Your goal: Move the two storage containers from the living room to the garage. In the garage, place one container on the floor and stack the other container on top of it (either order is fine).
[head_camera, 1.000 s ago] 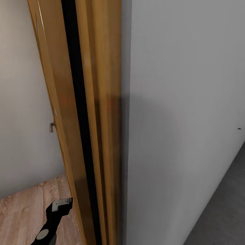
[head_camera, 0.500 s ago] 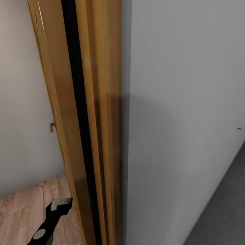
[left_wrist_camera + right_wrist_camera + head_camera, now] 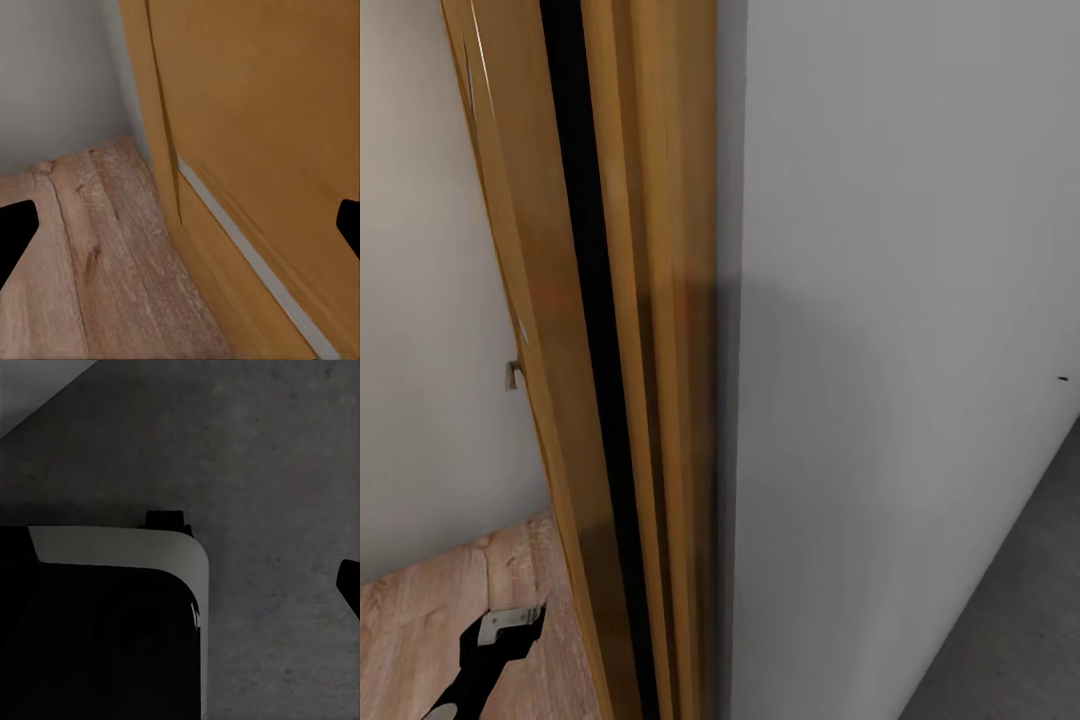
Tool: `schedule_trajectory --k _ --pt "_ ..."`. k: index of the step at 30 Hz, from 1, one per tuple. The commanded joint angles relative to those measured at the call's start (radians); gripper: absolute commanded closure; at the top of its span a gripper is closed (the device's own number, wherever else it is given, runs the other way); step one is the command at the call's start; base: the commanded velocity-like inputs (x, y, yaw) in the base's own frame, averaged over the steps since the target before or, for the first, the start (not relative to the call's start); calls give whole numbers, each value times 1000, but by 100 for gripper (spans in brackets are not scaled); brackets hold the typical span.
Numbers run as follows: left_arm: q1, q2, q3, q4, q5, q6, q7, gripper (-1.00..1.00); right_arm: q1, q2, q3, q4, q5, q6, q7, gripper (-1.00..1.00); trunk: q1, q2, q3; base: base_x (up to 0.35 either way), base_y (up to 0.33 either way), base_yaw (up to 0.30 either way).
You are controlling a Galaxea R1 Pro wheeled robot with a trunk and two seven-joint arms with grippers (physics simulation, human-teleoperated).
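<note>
The two storage containers are out of view. My left gripper (image 3: 510, 622) hangs low at the left, over light wood-plank floor (image 3: 420, 620), close beside a wooden door (image 3: 645, 300). In the left wrist view its black fingertips (image 3: 15, 225) stand far apart with nothing between them, so the left gripper (image 3: 180, 225) is open and empty. In the right wrist view one fingertip (image 3: 349, 583) of the right gripper shows above the dark grey concrete floor (image 3: 285, 472), set wide, with nothing held.
The door edge and frame stand straight ahead, very close. A pale grey wall (image 3: 900, 300) fills the right side, with concrete floor (image 3: 1020, 640) at its foot. A small metal latch (image 3: 513, 375) sticks out of the door. My own black-and-white base (image 3: 120, 562) is below the right arm.
My left gripper has dropped lower and slightly left beside the door. The door, the wall and the camera view have stayed still.
</note>
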Motion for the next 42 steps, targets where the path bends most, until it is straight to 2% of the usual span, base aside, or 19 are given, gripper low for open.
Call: schedule_trajectory --k 1,4,15,33,42 --pt "-1 2 -1 24 9 -29 -2 -100 0 0 -1 0 0 0 3 -100 0 -1 -1 0 0 0" --pt "-1 4 -1 76 9 -60 -2 -100 0 0 -1 0 0 0 3 -100 0 -1 -1 0 0 0" --pt "-1 18 0 187 9 -77 -2 -100 0 0 -1 0 0 0 3 -100 0 -1 -1 0 0 0" --pt "1 40 0 272 9 -84 -2 -100 0 0 -1 0 0 0 3 -100 0 -1 -1 0 0 0" --pt "1 48 0 341 9 -177 -2 -100 0 0 -1 0 0 0 3 -100 0 -1 -1 0 0 0"
